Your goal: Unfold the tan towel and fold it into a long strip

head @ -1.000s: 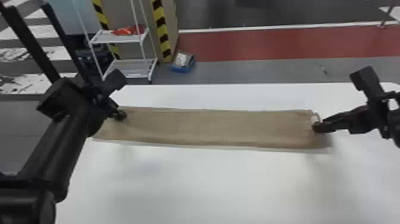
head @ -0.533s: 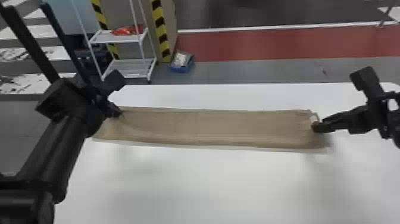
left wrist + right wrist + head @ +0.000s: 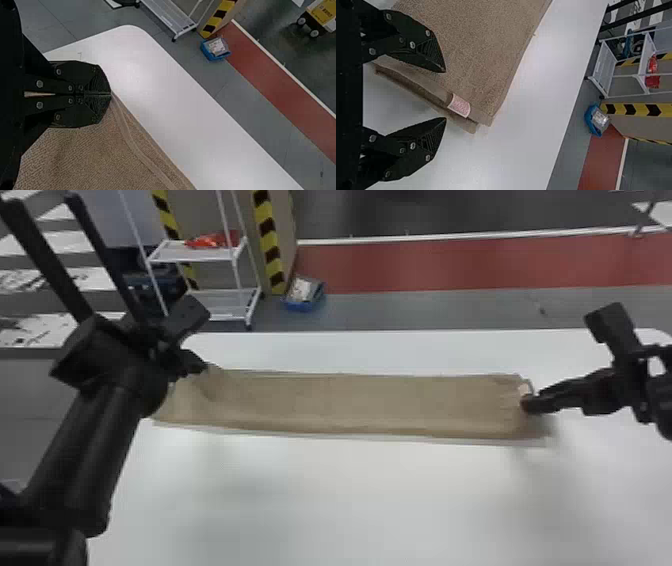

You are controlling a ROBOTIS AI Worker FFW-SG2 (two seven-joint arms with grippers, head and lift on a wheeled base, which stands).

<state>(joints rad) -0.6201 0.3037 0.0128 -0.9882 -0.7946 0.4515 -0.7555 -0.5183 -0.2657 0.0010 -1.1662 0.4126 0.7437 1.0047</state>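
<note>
With its tips closed, the left end effector [image 3: 110, 94] is raising a pinched edge of the towel [image 3: 350, 405] off the desk [image 3: 350, 500], probably straightening the strip, while the right end effector [image 3: 445, 95] is waiting half open at the towel's other end.

The long, tan cloth towel [image 3: 350, 400] has a rough, matt, finely pebbled terry surface, with smoother woven bands along its hem. Its small, pale pink rectangular label [image 3: 459, 105] looks like smooth fabric. The flat white bench [image 3: 350, 500] is smooth, with a soft sheen. On the black right hand [image 3: 531, 405], the 2 tapered fingers [image 3: 415, 39] look like matt plastic or coated metal, finely ridged near the tips, with shiny round metal screws [image 3: 412, 45]. The small blue open bin [image 3: 302, 307] looks like smooth plastic.
</note>
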